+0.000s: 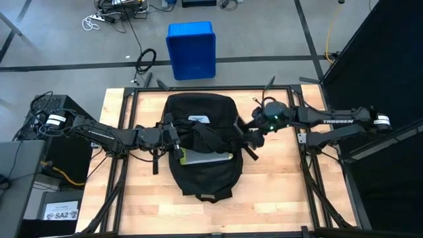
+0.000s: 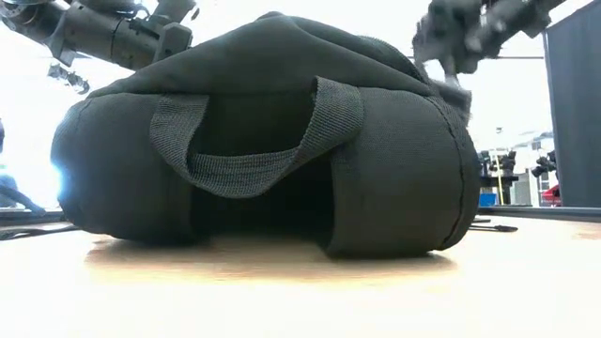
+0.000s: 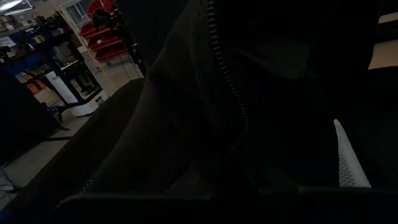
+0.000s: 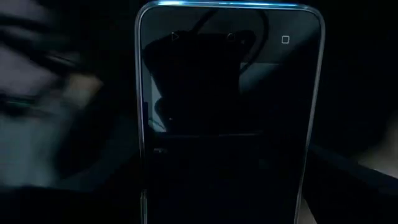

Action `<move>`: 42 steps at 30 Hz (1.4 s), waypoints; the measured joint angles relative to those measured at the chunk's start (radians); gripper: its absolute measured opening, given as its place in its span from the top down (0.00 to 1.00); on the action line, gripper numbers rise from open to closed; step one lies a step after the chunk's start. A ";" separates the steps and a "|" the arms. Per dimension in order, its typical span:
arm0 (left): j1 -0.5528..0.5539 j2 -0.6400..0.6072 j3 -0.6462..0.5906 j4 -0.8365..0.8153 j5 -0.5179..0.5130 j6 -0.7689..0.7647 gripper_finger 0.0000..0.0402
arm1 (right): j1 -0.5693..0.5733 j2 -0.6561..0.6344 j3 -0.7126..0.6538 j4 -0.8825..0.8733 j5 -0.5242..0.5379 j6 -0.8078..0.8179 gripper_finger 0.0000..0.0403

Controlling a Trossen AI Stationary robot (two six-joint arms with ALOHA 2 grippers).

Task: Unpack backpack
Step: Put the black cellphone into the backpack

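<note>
The counter is taken up at its middle by the backpack, judged soft and floppy. A grey flat item is exposed in its opening, best gripped by an edge. The left claw and right claw are set at the opening; their spread cannot be told.

Fingertips of the left gripper buried in the folds of the backpack, open or shut not readable; right gripper visible at the backpack's edge. Backpack interior in the left wrist view nearly all darkness beyond a zipper. Lower end of the phone cut off by the frame edge, surroundings smeared to blur
</note>
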 joint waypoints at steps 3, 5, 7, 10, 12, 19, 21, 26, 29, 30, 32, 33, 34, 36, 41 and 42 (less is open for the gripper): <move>0.003 0.000 0.000 0.003 0.000 0.000 1.00 | 0.095 0.040 0.003 0.263 -0.005 -0.041 0.19; 0.005 0.000 0.000 0.005 0.000 -0.001 1.00 | 0.138 0.084 0.003 0.392 -0.006 -0.066 0.19; 0.006 0.000 0.000 0.007 0.000 -0.001 1.00 | 0.161 0.140 0.004 0.484 -0.004 -0.091 0.19; 0.006 0.000 0.000 0.008 0.000 -0.001 1.00 | 0.176 0.243 0.060 0.498 -0.004 -0.125 0.19; 0.006 0.000 0.000 0.010 0.000 -0.001 1.00 | 0.185 0.324 0.119 0.491 -0.019 -0.160 0.19; 0.005 0.000 0.000 0.008 0.000 -0.001 1.00 | 0.214 0.588 0.426 0.271 -0.107 -0.341 0.19; 0.006 0.000 0.000 0.006 0.000 -0.002 1.00 | 0.218 0.653 0.501 0.166 -0.094 -0.387 0.19; 0.005 0.000 0.000 0.005 -0.012 -0.003 1.00 | 0.219 0.784 0.625 0.018 -0.081 -0.440 0.19; 0.006 0.000 0.000 0.006 -0.019 -0.003 1.00 | 0.226 0.803 0.670 -0.005 -0.079 -0.462 0.19; 0.006 0.000 0.000 0.007 -0.020 -0.003 1.00 | 0.231 0.802 0.685 -0.005 -0.077 -0.471 0.19; 0.006 0.000 0.000 0.007 -0.021 -0.002 1.00 | 0.241 0.786 0.708 -0.005 -0.075 -0.483 0.19; 0.006 0.000 0.000 0.007 -0.021 0.000 1.00 | 0.247 0.775 0.718 -0.007 -0.076 -0.485 0.19; 0.006 0.000 0.000 0.009 -0.022 0.003 1.00 | 0.252 0.763 0.728 -0.006 -0.076 -0.485 0.19; 0.006 0.000 0.000 0.010 -0.022 0.003 1.00 | 0.266 0.747 0.745 -0.002 -0.075 -0.485 0.19; 0.024 0.000 0.000 0.009 -0.018 -0.001 1.00 | 0.314 0.745 0.761 0.023 -0.116 -0.485 0.19; 0.028 0.000 0.000 0.009 -0.020 -0.004 1.00 | 0.325 0.745 0.763 0.035 -0.126 -0.485 0.19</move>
